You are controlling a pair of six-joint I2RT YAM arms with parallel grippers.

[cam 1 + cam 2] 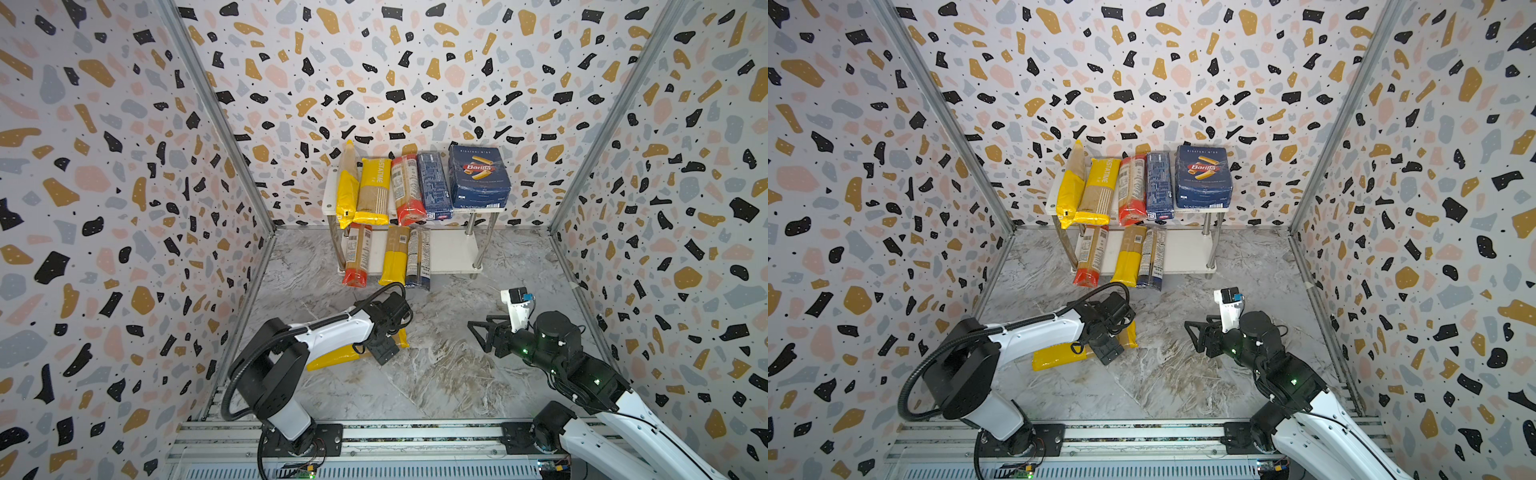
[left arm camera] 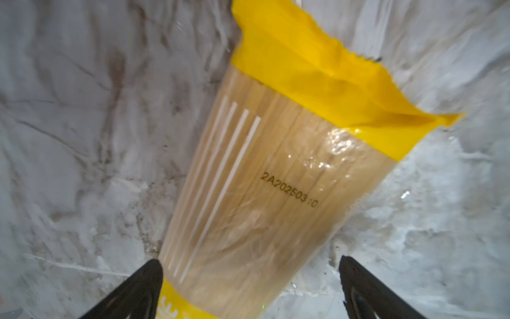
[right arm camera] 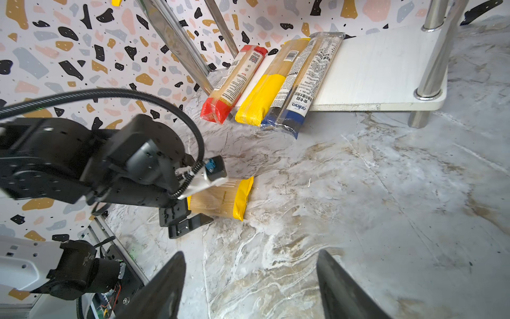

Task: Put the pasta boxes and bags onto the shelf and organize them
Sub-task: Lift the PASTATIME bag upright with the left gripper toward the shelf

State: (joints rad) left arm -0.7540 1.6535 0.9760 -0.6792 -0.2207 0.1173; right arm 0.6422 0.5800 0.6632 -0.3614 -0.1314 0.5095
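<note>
Progress is being judged as close to complete. Eight packs are being carried by the shelf [image 1: 453, 251], as both top views are showing.

On the upper board, the wide box [image 1: 478, 176] and the narrow box [image 1: 434, 187] are lying side by side at the right. An upper red-ended bag [image 1: 407, 189], a PASTATIME bag [image 1: 374, 189] and an upper yellow bag [image 1: 347, 191] are ranged to their left.

On the lower board, a lower red-ended bag [image 1: 357, 255], a lower yellow bag [image 1: 395, 255] and a blue-ended bag [image 1: 419, 257] are grouped at the left. Their near ends are overhanging the front edge. The right half of that board is being left bare.

One item is being recorded as outstanding: the last yellow bag [image 2: 262, 179], which is lying flat and slanted on the marble floor [image 1: 436, 374], apart from the shelf.

The left gripper [image 2: 248, 261] is being held directly over this bag with its jaws spread fully, one finger on each side of the pack. No squeeze is being seen. The right gripper [image 3: 251, 254] is hanging over bare floor with its jaws parted and nothing between them.

The step in hand is being read as the pick-up of the last bag. The bare part of the lower board is being judged the likeliest place for it. The overhanging ends may also be calling for tidying.
</note>
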